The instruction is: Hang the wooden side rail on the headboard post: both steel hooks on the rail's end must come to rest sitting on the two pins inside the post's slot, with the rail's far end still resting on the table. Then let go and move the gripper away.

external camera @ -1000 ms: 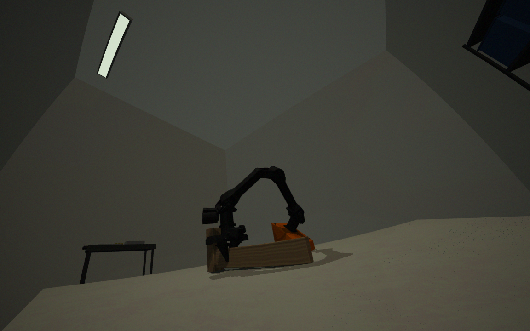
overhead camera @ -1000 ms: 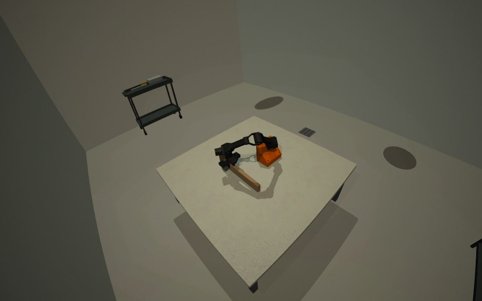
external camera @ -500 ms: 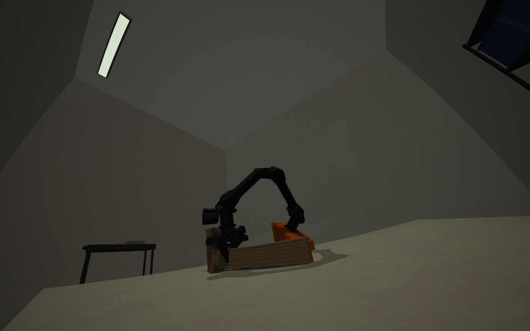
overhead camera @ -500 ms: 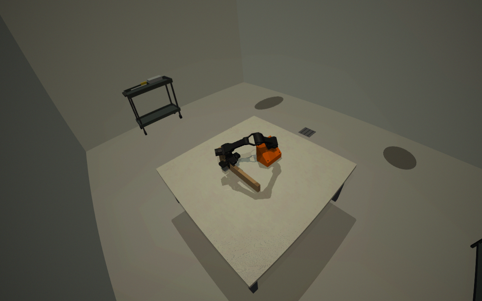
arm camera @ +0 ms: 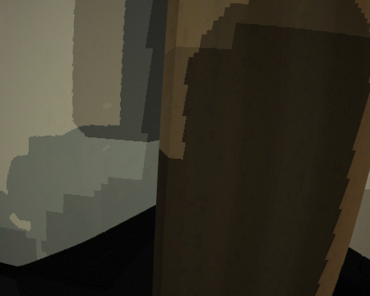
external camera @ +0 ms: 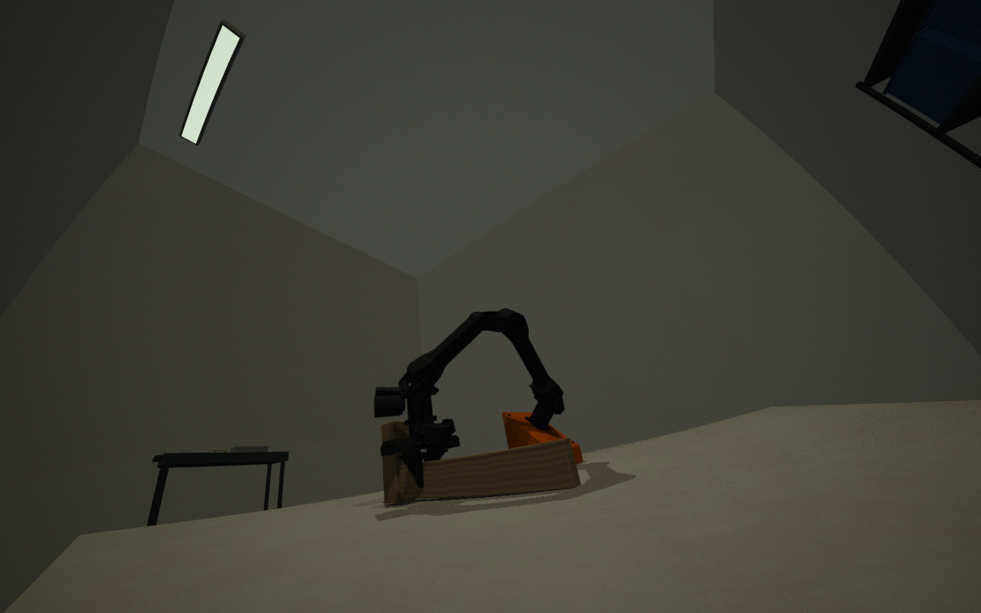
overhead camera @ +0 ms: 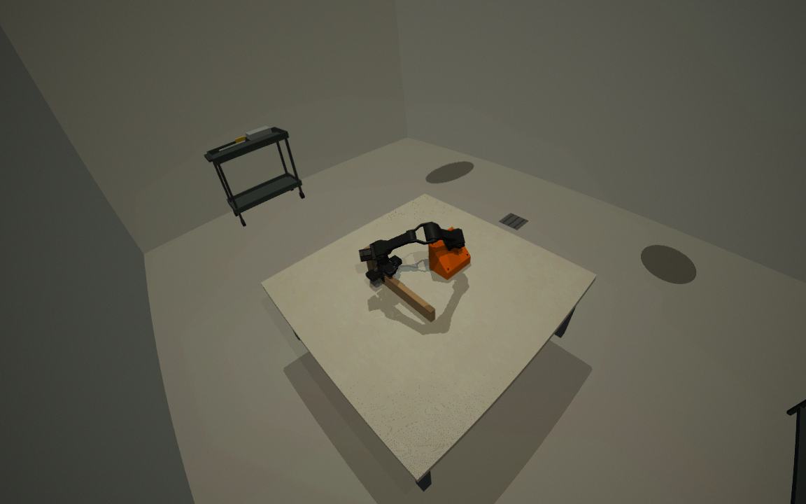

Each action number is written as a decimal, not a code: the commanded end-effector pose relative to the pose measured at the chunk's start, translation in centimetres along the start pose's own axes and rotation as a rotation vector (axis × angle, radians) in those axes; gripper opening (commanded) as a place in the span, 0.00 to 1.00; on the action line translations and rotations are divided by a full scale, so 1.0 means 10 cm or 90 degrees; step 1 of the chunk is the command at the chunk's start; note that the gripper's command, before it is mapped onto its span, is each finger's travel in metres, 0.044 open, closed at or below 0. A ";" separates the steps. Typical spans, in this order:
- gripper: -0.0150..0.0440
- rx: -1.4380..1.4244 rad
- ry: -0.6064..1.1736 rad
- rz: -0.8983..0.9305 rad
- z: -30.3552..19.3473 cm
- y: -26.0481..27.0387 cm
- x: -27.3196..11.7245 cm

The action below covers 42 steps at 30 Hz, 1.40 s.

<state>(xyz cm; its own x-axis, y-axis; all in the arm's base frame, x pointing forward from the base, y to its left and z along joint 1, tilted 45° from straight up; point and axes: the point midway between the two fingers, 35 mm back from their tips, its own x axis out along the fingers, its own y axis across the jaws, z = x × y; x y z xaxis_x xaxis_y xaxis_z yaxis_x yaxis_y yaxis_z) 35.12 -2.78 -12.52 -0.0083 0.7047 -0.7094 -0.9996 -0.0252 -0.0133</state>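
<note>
The long wooden side rail [overhead camera: 411, 299] [external camera: 503, 469] stands on edge, its far end at the table surface. Its near end meets the upright wooden headboard post [overhead camera: 371, 264] [external camera: 389, 484] at the left in the exterior view. My gripper [overhead camera: 382, 278] [external camera: 415, 474] points down and is shut on the rail close to the post. The rail's near end is low; a dark strip shows under it. In the wrist view a broad shaded wooden face [arm camera: 267, 164], most likely the post, fills the middle. The hooks, pins and slot are hidden, so I cannot tell whether the hooks sit on the pins.
The orange robot base [overhead camera: 448, 259] [external camera: 528, 432] stands on the pale table [overhead camera: 456, 376] [external camera: 669, 533], behind the rail in the exterior view. My arm arches from it to the post. A dark cart [overhead camera: 262, 192] [external camera: 220, 460] stands beyond the table.
</note>
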 end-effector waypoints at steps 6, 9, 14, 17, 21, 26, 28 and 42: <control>0.25 0.002 0.005 -0.001 -0.02 0.00 0.01; 0.25 0.002 0.005 -0.001 -0.02 0.00 0.01; 0.25 0.002 0.005 -0.001 -0.02 0.00 0.02; 0.25 0.002 0.005 -0.001 -0.02 0.00 0.02; 0.30 0.001 0.000 0.000 0.00 0.01 0.02; 0.52 0.001 0.000 0.000 0.00 0.01 0.02; 0.61 0.001 0.000 0.000 0.00 0.01 0.02; 1.00 0.002 0.006 -0.001 -0.01 0.01 -0.38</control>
<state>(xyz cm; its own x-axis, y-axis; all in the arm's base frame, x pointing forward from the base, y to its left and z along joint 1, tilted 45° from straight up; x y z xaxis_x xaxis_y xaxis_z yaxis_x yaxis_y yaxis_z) 35.01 -5.23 -10.26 -0.0029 0.7018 -0.7124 -0.9999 -0.0135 -0.0092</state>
